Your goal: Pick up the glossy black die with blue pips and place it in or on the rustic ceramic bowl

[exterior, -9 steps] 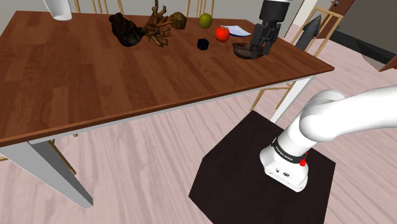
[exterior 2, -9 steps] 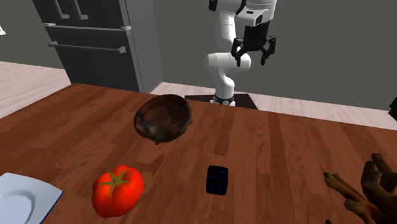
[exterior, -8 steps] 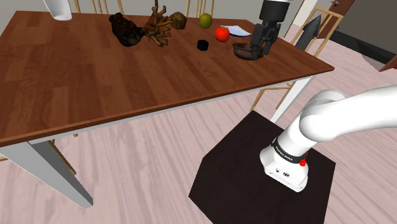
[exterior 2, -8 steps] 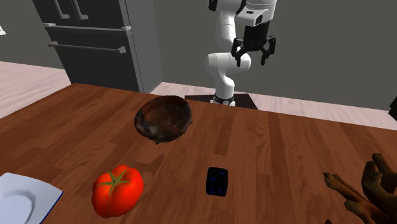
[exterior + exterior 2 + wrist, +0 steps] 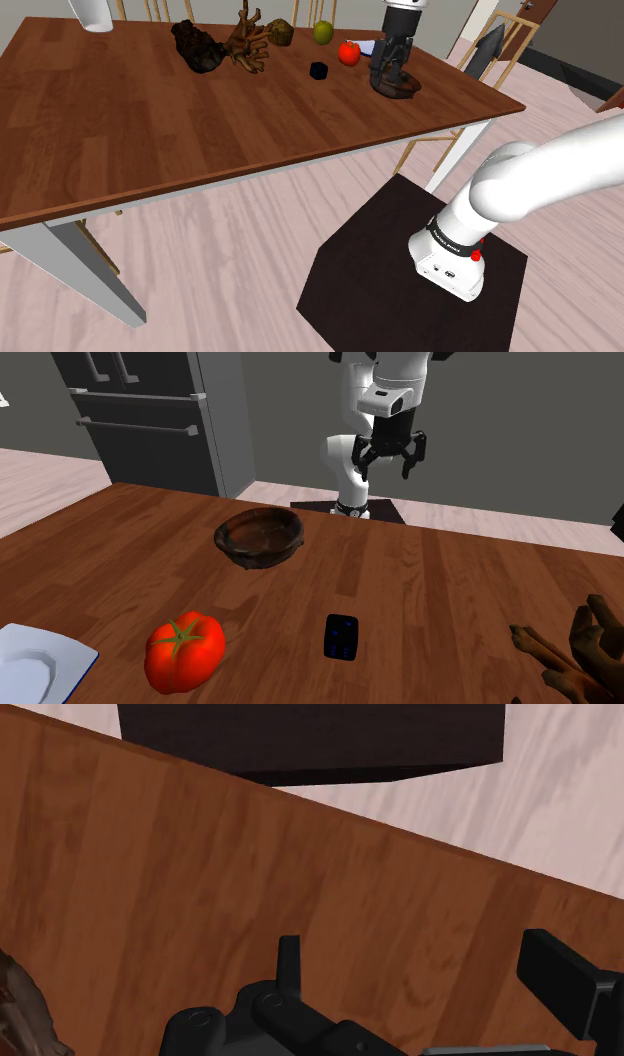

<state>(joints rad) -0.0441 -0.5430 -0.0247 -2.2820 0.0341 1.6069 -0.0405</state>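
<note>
The gripper (image 5: 388, 464) has shifted sideways, and the tipped bowl (image 5: 258, 549) now sits level.

light: bright, even, diffuse | shadows: faint, soft-edged | table (image 5: 150, 120): matte wood, evenly lit

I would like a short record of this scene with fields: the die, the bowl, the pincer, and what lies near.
die: glossy black die with blue pips, on the brown wooden table, not held
bowl: dark brown rough bowl, upright, empty, apart from the die
pincer: black two-finger pincer, open, holding nothing, in the air above the table
nearby: red tomato, beside the die, not touching
</note>
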